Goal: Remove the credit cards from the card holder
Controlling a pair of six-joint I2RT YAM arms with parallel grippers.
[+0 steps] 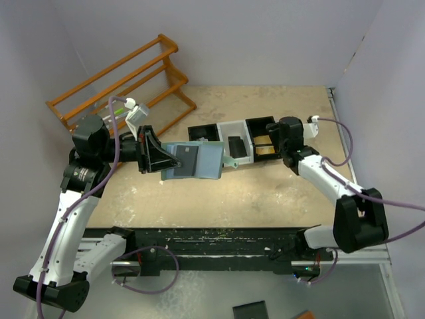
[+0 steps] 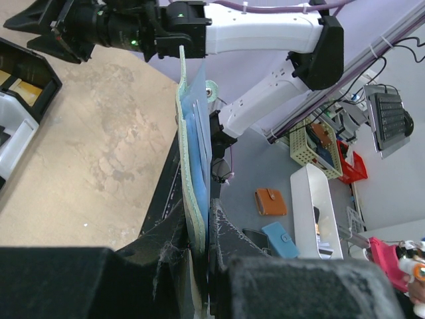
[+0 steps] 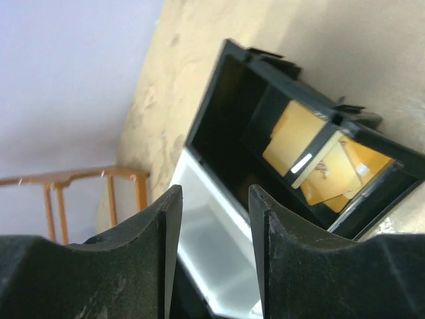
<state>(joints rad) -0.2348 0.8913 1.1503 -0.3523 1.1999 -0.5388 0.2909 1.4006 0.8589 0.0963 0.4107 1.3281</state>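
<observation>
Over the bin tray (image 1: 234, 130) the right gripper (image 3: 212, 199) is hovering, jaws parted and empty; the left gripper (image 1: 159, 159) is pinching the card holder (image 1: 204, 159), best held level.

The card holder (image 1: 207, 163) is spread open at frame centre, light blue inside up, with a dark grey credit card (image 1: 188, 157) on its left half.

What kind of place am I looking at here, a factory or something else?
Most likely a robotics lab test cell, not a factory. A left arm and a right arm are bolted to a table boxed in by plain walls, and beside it sit a keyboard and a basket of props.
</observation>
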